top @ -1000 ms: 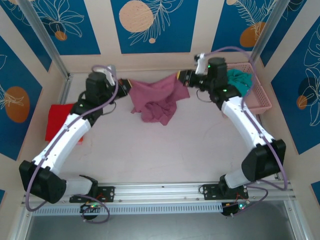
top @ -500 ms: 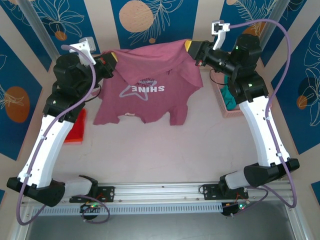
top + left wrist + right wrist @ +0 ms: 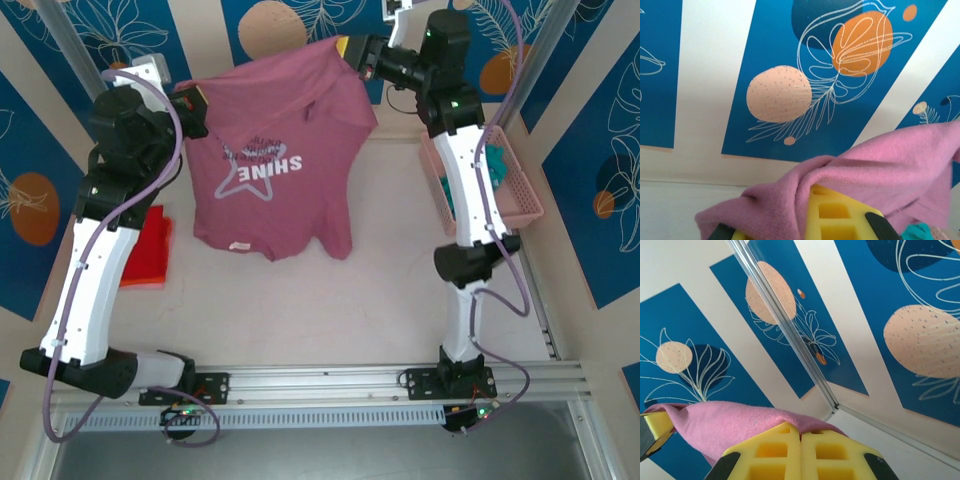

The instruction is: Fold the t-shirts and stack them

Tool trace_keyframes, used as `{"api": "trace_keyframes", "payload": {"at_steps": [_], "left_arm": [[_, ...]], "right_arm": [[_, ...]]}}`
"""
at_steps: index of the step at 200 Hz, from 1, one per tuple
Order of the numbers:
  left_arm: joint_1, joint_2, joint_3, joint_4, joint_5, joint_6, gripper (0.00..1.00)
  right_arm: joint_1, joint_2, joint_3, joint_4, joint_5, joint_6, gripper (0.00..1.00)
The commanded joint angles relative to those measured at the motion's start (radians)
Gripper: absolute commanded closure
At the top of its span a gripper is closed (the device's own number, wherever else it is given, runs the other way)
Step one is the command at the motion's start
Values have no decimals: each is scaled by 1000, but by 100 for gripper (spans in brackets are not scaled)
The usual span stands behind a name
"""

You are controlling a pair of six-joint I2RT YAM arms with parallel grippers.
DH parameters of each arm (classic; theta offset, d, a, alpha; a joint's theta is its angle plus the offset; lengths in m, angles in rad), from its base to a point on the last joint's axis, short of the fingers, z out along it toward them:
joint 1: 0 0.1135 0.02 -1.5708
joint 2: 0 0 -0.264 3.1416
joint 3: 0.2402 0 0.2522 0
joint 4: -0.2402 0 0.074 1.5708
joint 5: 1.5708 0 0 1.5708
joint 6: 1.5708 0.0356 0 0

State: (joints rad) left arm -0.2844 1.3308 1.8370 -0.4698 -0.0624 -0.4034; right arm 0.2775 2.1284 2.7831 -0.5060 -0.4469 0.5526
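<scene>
Pose: left gripper, right gripper raised high, apart, each clamping mauve t-shirt hem corner.

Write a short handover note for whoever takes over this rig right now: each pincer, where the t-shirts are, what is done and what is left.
Left pincer: shut on one hem corner of the pink t-shirt.
Right pincer: shut on the other hem corner; the shirt hangs spread between the two.
Red t-shirt: flat on the table at the left, apparently folded, partly behind the left arm.
Teal t-shirt: bunched in the basket at the right.
Done: red, at most.
Left: lay down and fold pink, fetch and fold teal, stack all three.
</scene>
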Motion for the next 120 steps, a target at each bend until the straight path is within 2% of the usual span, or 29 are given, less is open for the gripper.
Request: {"api": "trace_keyframes", "payload": {"at_steps": [1, 17, 41, 72, 84, 100, 115, 120], "left_arm": [[17, -18, 73, -1, -26, 46, 100], [17, -35, 74, -12, -26, 44, 100], [17, -80, 1, -6, 26, 1, 100], [-3, -176, -321, 93, 212, -163, 100], [-56, -212, -473, 125, 221, -211, 100], [-173, -257, -675, 161, 136, -266, 100], [-263, -272, -853, 235, 92, -389, 100], [-293, -271, -907, 273, 84, -437, 100]], "right_arm": [[-32, 33, 165, -35, -62, 94, 100], [-59, -10, 81, -5, -77, 125, 100], [-70, -135, -176, -2, -36, 41, 100], [-75, -336, -641, 40, 25, -55, 100], [-84, -407, -835, 88, 46, -62, 100], [-102, -469, -1046, 122, 71, -56, 100], [-119, -512, -1226, 148, 96, -46, 100], [-123, -519, -1277, 158, 105, -44, 96]]}}
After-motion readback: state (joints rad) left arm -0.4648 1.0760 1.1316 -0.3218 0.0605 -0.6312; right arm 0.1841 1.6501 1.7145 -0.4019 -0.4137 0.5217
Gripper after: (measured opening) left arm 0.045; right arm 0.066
